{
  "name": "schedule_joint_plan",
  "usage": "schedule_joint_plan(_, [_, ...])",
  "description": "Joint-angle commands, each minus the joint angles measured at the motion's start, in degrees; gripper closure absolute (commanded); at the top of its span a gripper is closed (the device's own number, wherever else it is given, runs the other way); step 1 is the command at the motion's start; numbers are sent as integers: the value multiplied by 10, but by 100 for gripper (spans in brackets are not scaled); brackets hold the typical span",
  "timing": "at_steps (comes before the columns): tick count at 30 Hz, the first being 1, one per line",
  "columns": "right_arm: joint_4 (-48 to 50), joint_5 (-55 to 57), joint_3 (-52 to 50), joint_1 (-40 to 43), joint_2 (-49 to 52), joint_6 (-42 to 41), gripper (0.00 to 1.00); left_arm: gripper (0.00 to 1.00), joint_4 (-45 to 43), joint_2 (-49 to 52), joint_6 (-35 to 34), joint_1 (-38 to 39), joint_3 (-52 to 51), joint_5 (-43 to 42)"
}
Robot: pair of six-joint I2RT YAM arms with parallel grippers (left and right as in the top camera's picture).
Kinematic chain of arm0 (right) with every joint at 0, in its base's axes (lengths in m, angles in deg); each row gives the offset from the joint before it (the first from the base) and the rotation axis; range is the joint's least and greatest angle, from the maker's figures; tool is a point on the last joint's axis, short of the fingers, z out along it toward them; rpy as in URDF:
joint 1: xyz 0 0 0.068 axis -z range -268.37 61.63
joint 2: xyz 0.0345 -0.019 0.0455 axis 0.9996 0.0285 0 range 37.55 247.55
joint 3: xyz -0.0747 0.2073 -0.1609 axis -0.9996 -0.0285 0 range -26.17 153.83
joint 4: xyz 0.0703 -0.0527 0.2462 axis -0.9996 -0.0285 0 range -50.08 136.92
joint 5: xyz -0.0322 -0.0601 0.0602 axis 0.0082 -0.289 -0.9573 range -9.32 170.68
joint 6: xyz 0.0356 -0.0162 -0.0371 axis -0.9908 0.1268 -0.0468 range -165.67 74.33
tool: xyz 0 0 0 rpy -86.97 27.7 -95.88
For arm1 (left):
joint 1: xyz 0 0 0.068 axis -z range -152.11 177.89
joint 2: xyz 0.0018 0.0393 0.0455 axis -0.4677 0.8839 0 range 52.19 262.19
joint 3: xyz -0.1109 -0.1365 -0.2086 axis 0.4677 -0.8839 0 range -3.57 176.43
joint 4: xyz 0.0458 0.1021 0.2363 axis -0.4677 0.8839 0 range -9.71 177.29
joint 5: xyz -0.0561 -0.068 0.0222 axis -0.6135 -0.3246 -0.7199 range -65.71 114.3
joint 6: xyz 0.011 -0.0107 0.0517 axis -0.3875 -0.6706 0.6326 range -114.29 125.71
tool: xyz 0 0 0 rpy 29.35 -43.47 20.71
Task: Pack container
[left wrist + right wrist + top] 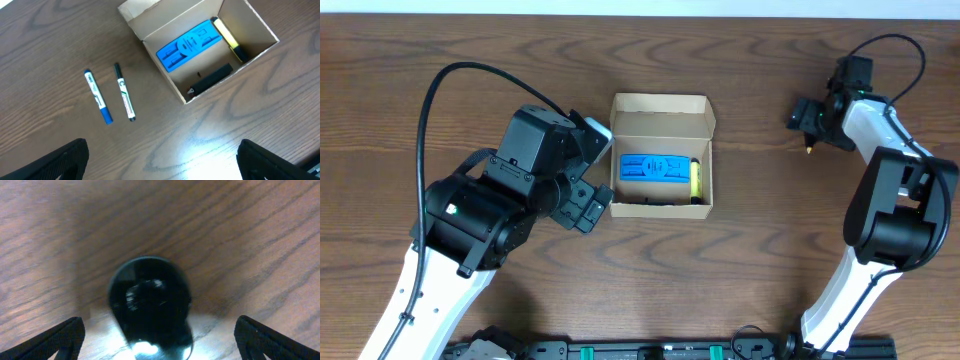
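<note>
The container [660, 112] is an open tan cardboard box at the table's middle, also seen in the left wrist view [250, 20]. Inside lie a flat blue plastic case, a yellow highlighter [227, 39] and a black object [212, 80]. A blue pen [97, 97] and a black-capped white pen [125, 92] lie on the table left of the box; the left arm hides them from overhead. My left gripper [162, 150] is open and empty, beside the box [585, 208]. My right gripper [160, 332] is open at the far right [807, 118], over a blurred black round object [150, 300].
The wooden table [770, 250] stretches bare to the front right of the box. The left arm's bulk [490, 210] covers the table left of the box. The box's flap lid [660, 103] stands open at its far side.
</note>
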Motion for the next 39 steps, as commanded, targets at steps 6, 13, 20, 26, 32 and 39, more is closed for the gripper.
schedule_joint_plan(6, [17,-47,4,12,12,33,12,5,2,0,3,-2,2,6])
schedule_joint_plan(13, [17,-49,4,12,38,35,18,4,2,0,3,-2,2,6])
schedule_joint_plan(20, [16,-49,4,12,45,34,39,5,2,0,3,-2,2,6])
schedule_joint_plan(26, [-2,-49,4,11,45,34,55,5,2,0,3,-2,2,6])
schedule_joint_plan(32, [-43,-49,15,7,39,32,68,5,2,0,3,-2,2,6])
schedule_joint_plan(39, [-147,-74,80,-9,-19,33,78,5,2,0,3,-2,2,6])
